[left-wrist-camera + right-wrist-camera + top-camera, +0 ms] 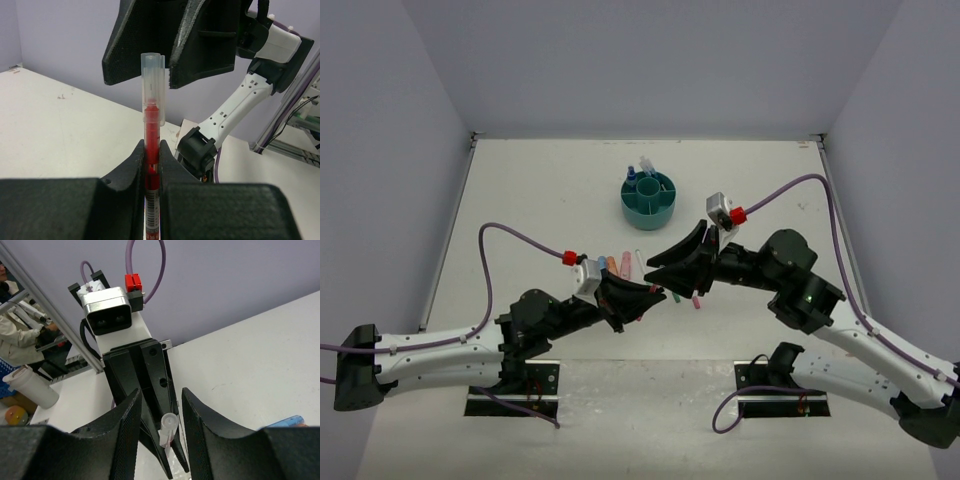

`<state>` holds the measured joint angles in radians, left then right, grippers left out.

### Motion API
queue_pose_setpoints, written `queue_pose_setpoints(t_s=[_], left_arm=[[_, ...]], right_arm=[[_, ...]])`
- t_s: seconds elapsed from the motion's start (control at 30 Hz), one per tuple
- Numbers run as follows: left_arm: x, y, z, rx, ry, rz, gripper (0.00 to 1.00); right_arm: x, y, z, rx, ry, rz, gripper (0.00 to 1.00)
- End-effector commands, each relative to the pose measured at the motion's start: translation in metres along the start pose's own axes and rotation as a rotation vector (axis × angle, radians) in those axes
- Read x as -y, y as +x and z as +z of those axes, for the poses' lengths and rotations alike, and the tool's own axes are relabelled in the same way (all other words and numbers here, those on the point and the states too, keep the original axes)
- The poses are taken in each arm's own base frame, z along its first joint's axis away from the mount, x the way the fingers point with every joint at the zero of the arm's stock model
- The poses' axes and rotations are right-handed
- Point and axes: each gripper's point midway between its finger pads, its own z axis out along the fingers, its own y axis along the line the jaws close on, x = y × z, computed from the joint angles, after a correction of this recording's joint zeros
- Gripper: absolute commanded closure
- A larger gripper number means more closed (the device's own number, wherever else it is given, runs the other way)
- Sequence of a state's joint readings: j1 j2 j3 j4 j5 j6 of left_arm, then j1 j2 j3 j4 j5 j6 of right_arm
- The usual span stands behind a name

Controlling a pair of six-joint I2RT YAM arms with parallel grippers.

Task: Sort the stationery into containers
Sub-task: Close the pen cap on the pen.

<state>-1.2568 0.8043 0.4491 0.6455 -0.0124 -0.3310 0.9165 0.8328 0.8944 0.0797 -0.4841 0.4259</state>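
Observation:
My left gripper is shut on a red pen with a clear cap, which sticks out towards the right gripper. My right gripper is open, its two fingers on either side of the pen's cap without touching it. In the top view the two grippers meet tip to tip, left and right, at the table's middle. The round teal organiser stands beyond them with a few pens upright in its far compartments. Several markers and pens lie beside the left gripper.
Two more pens lie under the right gripper. A blue item lies on the table at the right of the right wrist view. Grey walls enclose the white table on three sides.

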Motion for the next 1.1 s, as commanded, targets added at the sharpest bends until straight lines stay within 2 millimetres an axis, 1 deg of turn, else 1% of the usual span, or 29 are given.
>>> queue_pose_setpoints(t_s=[0.0,0.1,0.17,0.2,0.3,0.37,0.4,0.43,0.47,0.5,0.53,0.63,0.73,0.83,0.9,1.07], left_arm=[[0.001,-0.027,0.006,0.071,-0.015,0.011,1.0],[0.003,-0.031,0.006,0.084,-0.007,0.007,1.0],[0.003,-0.034,0.007,0.092,-0.01,0.003,1.0],[0.004,-0.035,0.007,0.097,-0.005,0.0,1.0],[0.008,-0.04,0.008,0.115,0.012,-0.005,1.0],[0.01,-0.042,0.007,0.121,0.023,-0.006,1.0],[0.011,-0.044,0.007,0.126,0.026,-0.008,1.0],[0.011,-0.045,0.008,0.128,0.026,-0.007,1.0],[0.011,-0.045,0.008,0.128,0.026,-0.006,0.99],[0.011,-0.043,0.008,0.123,0.027,-0.004,0.98],[0.011,-0.042,0.008,0.121,0.03,-0.002,0.94],[0.012,-0.04,0.007,0.119,0.04,0.001,0.71],[0.011,-0.036,0.008,0.111,0.037,0.001,0.7],[0.012,-0.03,0.009,0.095,0.046,0.001,0.67],[0.015,-0.026,0.009,0.082,0.069,0.002,0.68],[0.015,-0.023,0.009,0.073,0.073,0.008,0.69]], right_arm=[[-0.012,-0.01,-0.002,0.035,-0.045,-0.027,0.6],[-0.008,-0.007,-0.002,0.037,-0.031,-0.023,0.65],[-0.007,-0.006,-0.002,0.04,-0.028,-0.02,0.73],[-0.007,-0.006,-0.002,0.04,-0.028,-0.018,0.72],[-0.005,-0.007,-0.002,0.045,-0.02,-0.017,0.63],[-0.004,-0.007,-0.002,0.045,-0.014,-0.015,0.63],[-0.004,-0.007,-0.002,0.046,-0.012,-0.016,0.71],[-0.004,-0.007,-0.001,0.045,-0.013,-0.017,0.85],[-0.004,-0.008,-0.002,0.047,-0.014,-0.017,0.95],[-0.005,-0.009,-0.002,0.051,-0.014,-0.018,0.98],[-0.005,-0.01,-0.003,0.055,-0.012,-0.019,1.0],[-0.004,-0.014,-0.004,0.068,0.003,-0.025,1.0],[-0.003,-0.02,-0.005,0.085,0.024,-0.028,1.0],[-0.001,-0.028,-0.006,0.108,0.048,-0.03,1.0],[-0.001,-0.031,-0.007,0.114,0.051,-0.033,1.0],[0.0,-0.033,-0.006,0.117,0.057,-0.042,1.0]])
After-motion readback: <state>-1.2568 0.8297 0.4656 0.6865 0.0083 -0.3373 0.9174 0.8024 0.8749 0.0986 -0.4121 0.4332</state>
